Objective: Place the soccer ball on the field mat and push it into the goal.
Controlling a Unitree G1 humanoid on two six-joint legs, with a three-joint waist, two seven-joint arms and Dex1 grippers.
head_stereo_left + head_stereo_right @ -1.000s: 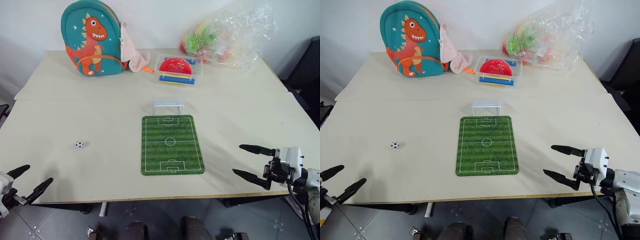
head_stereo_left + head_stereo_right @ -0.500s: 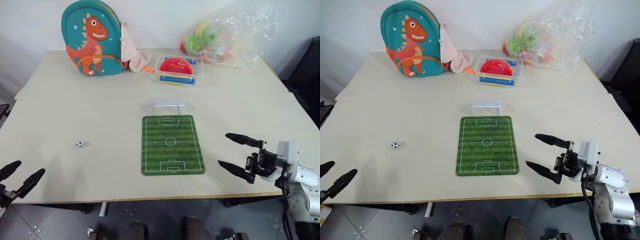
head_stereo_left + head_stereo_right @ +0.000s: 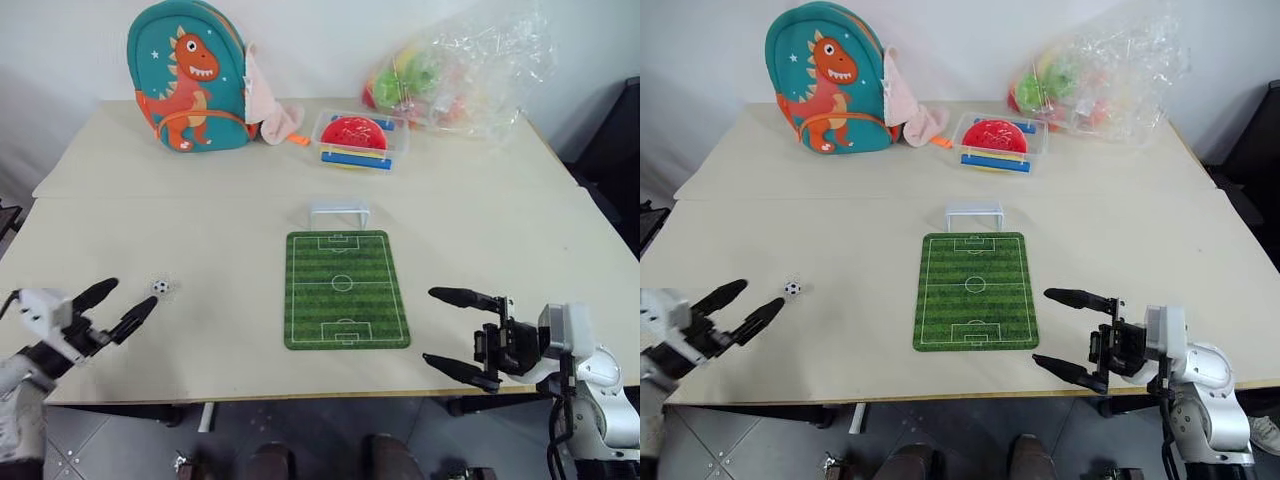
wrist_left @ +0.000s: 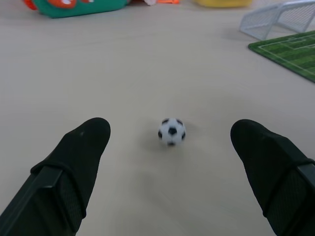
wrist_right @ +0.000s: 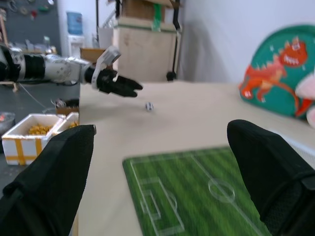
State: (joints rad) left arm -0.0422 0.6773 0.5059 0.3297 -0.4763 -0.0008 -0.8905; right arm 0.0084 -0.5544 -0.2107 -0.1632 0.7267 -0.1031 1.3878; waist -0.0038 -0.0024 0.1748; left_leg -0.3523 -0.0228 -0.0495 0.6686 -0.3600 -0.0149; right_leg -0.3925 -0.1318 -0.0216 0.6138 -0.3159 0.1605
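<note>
White-black soccer ball (image 4: 172, 131) before open left gripper (image 4: 170, 147)
</note>
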